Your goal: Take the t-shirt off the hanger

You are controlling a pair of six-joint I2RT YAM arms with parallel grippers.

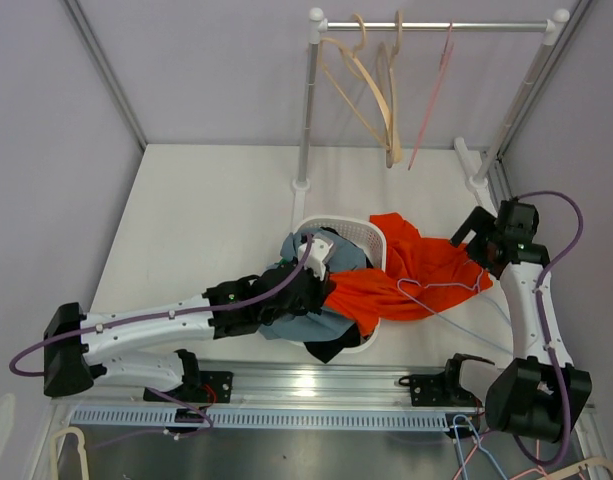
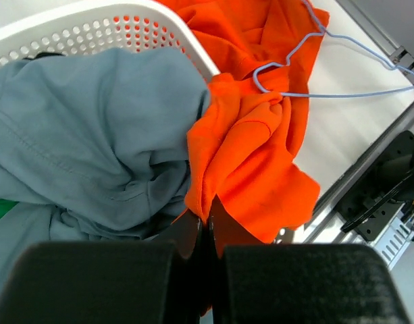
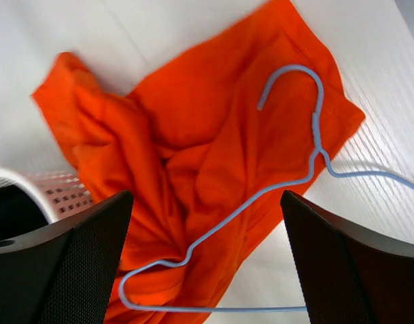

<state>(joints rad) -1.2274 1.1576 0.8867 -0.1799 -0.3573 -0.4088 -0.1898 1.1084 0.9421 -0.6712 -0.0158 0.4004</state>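
Left arm reaches low and long from its base, left gripper [image 2: 208, 223] with jaws pressed together, pinching a fold of the orange t-shirt [image 2: 247, 155] at its fingertips; right arm elbow-up, right gripper [image 3: 207, 199] facing down, jaws spread wide, gripping nothing.

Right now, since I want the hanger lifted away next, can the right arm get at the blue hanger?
Probably yes. The right gripper hangs open directly over the blue hanger, which lies exposed on top of the orange t-shirt; nothing sits between them.
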